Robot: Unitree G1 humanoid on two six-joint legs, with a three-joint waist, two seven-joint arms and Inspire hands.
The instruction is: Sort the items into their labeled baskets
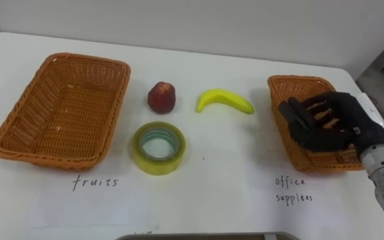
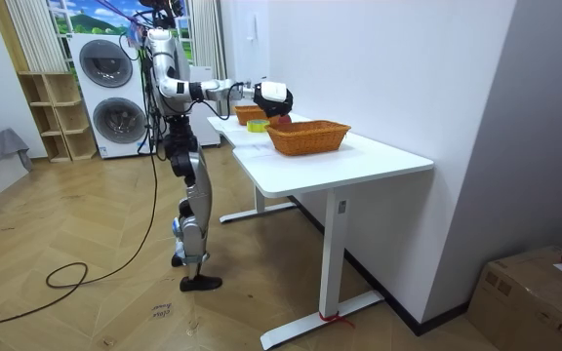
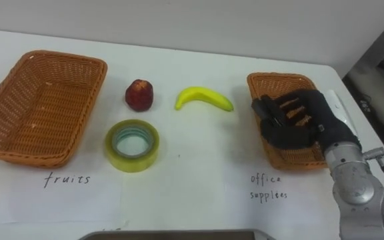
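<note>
Red apple and yellow banana lay on tabletop between two wicker baskets. Tape lay flat near apple. Left basket empty; right basket partly hidden.

A home-like room: stacked washing machines, wooden shelf, parquet floor.

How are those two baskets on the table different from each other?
The left basket looks wider than the right basket. The left basket is fully in sight and empty, while the right basket is partly hidden by the robot's right hand, nearly closed above it, so its inside cannot be fully seen. Both are orange-brown woven rectangles on the white table.
</note>
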